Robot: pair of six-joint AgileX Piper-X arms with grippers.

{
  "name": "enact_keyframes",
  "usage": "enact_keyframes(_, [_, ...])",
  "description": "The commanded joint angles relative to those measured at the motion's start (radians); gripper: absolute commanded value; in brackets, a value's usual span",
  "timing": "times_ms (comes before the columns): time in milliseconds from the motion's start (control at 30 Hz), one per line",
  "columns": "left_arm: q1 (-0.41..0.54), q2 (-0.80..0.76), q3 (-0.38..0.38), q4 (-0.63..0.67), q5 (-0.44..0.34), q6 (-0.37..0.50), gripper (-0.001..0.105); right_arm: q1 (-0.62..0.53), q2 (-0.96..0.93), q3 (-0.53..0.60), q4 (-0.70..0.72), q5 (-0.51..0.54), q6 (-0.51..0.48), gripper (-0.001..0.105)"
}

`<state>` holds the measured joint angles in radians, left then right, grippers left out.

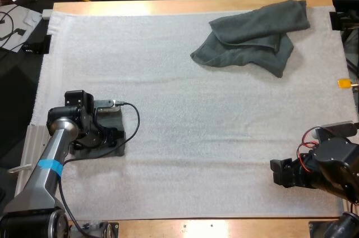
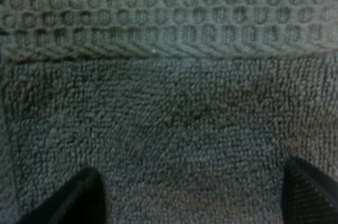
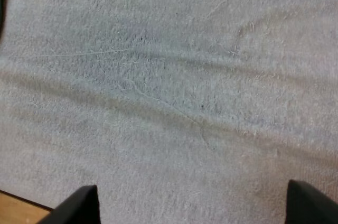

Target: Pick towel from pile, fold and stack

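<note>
Expect towel [image 1: 252, 36], crumpled at mat's [image 1: 168, 109] far right corner, to be soft, limp, light; pinch a loose corner. Note left gripper [image 2: 187, 197], jaws apart, over folded towel [image 1: 111, 149]; right gripper [image 3: 190, 203], jaws apart, over mat.

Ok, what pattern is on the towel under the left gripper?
The folded towel is fluffy grey-green with a woven band of little boxes, clearest in left wrist view.
</note>
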<state>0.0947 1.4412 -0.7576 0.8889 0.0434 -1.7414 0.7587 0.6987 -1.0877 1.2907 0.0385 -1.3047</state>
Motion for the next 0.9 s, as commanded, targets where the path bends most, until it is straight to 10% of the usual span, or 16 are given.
enact_keyframes(0, [-0.003, -0.015, -0.014, 0.011, 0.021, 0.007, 0.067, 0.001, -0.007, -0.007, -0.003, -0.007, 0.000, 0.068])
enact_keyframes(867, [-0.042, -0.567, -0.156, 0.097, 0.211, -0.053, 0.067, -0.005, 0.115, -0.007, -0.230, 0.097, -0.163, 0.068])
